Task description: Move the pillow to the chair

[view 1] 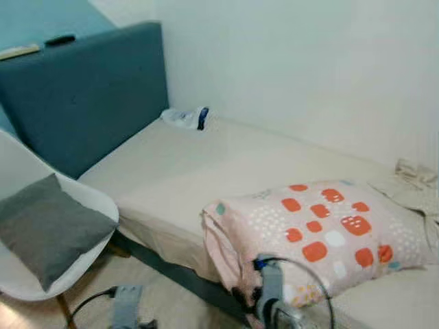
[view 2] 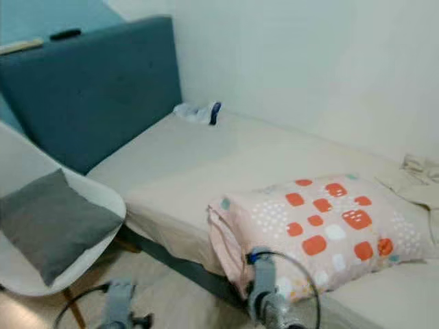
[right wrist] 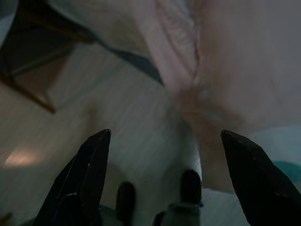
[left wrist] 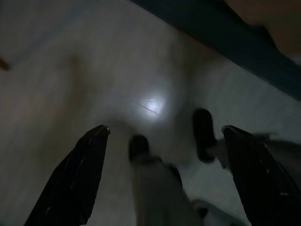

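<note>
Pale floor [left wrist: 70, 70] lies under my right gripper [right wrist: 164, 155] and left gripper [left wrist: 164, 150], both wide open and empty, while the patterned pillow [view 1: 322, 233] sits lower right on the bed [view 1: 192, 164], the white chair [view 1: 82, 199] lower left.

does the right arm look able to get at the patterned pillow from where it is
Probably yes. The right gripper is open and low beside the bed, with the pillow overhanging the mattress edge just ahead of it. Nothing lies between them.
</note>
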Robot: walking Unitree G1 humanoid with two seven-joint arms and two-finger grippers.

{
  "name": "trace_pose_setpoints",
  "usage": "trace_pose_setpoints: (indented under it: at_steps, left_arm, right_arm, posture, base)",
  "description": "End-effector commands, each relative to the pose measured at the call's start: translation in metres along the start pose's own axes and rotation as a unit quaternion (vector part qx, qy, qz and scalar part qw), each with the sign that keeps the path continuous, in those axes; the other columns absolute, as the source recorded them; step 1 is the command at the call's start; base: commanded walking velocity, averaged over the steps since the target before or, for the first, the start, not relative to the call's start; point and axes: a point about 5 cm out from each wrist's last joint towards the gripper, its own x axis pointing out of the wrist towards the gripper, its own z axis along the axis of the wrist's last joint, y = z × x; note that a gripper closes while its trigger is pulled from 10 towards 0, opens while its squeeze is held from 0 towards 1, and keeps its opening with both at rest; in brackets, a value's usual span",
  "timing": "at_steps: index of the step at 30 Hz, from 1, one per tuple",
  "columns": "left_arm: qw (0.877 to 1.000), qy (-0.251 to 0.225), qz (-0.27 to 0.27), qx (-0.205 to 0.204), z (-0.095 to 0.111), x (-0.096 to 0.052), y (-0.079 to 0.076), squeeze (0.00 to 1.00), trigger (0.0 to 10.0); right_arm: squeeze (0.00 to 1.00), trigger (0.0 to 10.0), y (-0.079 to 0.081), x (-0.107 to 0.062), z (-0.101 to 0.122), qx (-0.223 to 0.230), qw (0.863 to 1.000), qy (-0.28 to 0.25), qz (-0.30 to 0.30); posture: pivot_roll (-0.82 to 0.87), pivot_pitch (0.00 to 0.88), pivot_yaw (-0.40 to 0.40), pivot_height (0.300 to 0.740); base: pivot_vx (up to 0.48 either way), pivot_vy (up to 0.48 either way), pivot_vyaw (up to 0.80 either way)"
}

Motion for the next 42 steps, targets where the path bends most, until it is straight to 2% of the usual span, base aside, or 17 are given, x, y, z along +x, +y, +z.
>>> trace_pose_setpoints:
  at_steps: [1,6,10,13,20,32,35,42]
  left_arm:
    - [1.0,0.003,0.008,-0.009,-0.001,-0.001,0.005,0.0,10.0]
    - [1.0,0.003,0.005,-0.008,0.0,0.0,0.003,0.0,10.0]
    - [0.999,0.002,0.009,-0.033,-0.001,0.0,0.003,0.0,10.0]
    - [0.999,0.001,0.009,-0.036,-0.001,0.0,0.003,0.0,10.0]
    - [0.999,0.002,0.009,-0.036,-0.003,-0.001,0.003,0.0,10.0]
    - [1.0,-0.006,0.014,-0.015,-0.001,-0.001,0.004,0.0,10.0]
    - [1.0,-0.009,0.021,-0.014,0.0,-0.001,0.005,0.0,10.0]
    - [1.0,-0.007,0.021,-0.011,-0.002,-0.001,0.004,0.0,10.0]
  right_arm:
    - [0.0,10.0,0.001,-0.001,-0.008,0.001,1.0,0.013,0.001]
    - [0.0,10.0,-0.003,-0.002,-0.01,-0.004,1.0,0.02,-0.006]
    - [0.0,10.0,-0.004,-0.003,-0.014,-0.022,0.999,0.034,-0.008]
    - [0.0,10.0,-0.004,-0.004,-0.017,-0.025,0.999,0.039,-0.007]
    - [0.0,10.0,-0.004,-0.004,-0.019,-0.019,0.999,0.038,-0.004]
    - [0.0,10.0,-0.001,-0.001,-0.005,-0.009,1.0,0.008,0.003]
    - [0.0,10.0,0.002,0.0,0.005,-0.004,1.0,-0.014,0.013]
    - [0.0,10.0,0.004,0.002,0.009,-0.01,1.0,-0.02,0.021]
  posture:
    - [0.09,0.0,-0.049,0.74]
    - [0.1,0.0,-0.062,0.74]
    - [0.1,0.0,-0.07,0.74]
    - [0.1,0.0,-0.075,0.74]
    - [0.1,0.0,-0.076,0.74]
    - [0.1,0.0,-0.068,0.74]
    - [0.1,0.0,-0.07,0.74]
    - [0.09,0.0,-0.074,0.74]
  base:
    - [0.0,0.0,-0.8]
    - [0.0,0.0,-0.8]
    - [0.0,0.0,-0.8]
    - [0.0,0.0,-0.8]
    - [0.0,0.0,-0.8]
    - [0.0,0.0,-0.8]
    - [0.0,0.0,0.0]
    - [0.0,0.0,0.0]
